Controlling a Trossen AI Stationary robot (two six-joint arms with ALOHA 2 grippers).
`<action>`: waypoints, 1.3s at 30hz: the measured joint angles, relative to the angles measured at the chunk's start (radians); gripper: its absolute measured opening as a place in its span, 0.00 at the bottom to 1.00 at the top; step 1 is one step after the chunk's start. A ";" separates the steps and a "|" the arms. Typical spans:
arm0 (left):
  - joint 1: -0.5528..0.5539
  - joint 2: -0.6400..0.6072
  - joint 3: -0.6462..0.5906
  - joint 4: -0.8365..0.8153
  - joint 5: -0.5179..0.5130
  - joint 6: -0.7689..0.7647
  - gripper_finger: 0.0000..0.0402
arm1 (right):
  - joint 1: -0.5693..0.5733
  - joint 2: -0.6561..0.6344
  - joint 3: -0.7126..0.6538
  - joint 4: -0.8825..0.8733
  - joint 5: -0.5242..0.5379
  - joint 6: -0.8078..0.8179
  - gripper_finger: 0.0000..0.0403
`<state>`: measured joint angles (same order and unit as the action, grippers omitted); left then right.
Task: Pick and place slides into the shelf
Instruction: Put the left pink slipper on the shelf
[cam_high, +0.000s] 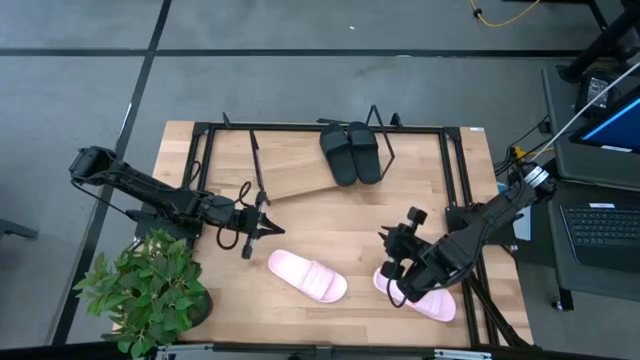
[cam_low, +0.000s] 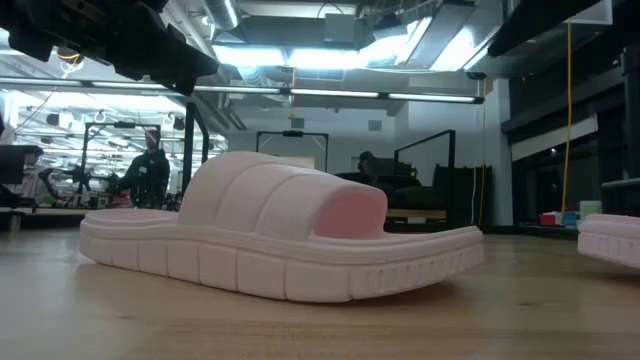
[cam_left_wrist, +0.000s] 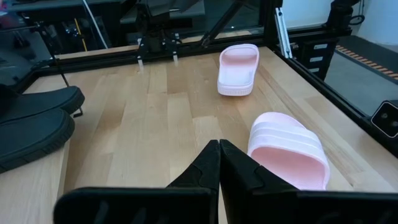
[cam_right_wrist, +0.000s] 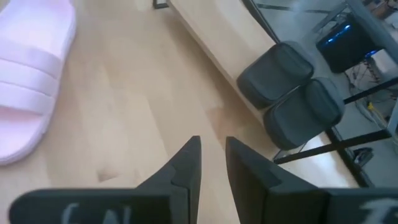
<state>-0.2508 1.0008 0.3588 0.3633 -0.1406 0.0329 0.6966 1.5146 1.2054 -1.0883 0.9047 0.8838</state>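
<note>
Two black slides lie side by side on the right part of the slanted light-wood shelf. One pink slide rests sole-down on the table's middle near part. The other pink slide lies near the right front corner, partly under my right arm. My left gripper is shut, hovering left of the middle pink slide. My right gripper is open by a narrow gap, above the table between the two pink slides.
A potted plant stands at the table's near left corner. A large black metal frame runs along the far and right sides of the table. Bare wood lies between the shelf and the pink slides.
</note>
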 joint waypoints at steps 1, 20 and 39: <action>0.000 0.000 0.000 0.001 0.000 0.000 0.00 | 0.008 0.000 -0.006 -0.001 0.000 0.014 0.19; 0.000 0.000 -0.001 0.037 0.022 -0.016 0.00 | 0.094 0.000 -0.161 -0.054 -0.024 0.236 0.19; 0.000 0.000 -0.001 0.042 0.056 0.003 0.00 | 0.091 0.000 -0.246 0.002 -0.016 0.238 0.19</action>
<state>-0.2512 1.0012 0.3580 0.4049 -0.0841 0.0357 0.7879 1.5150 0.9592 -1.0864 0.8886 1.1217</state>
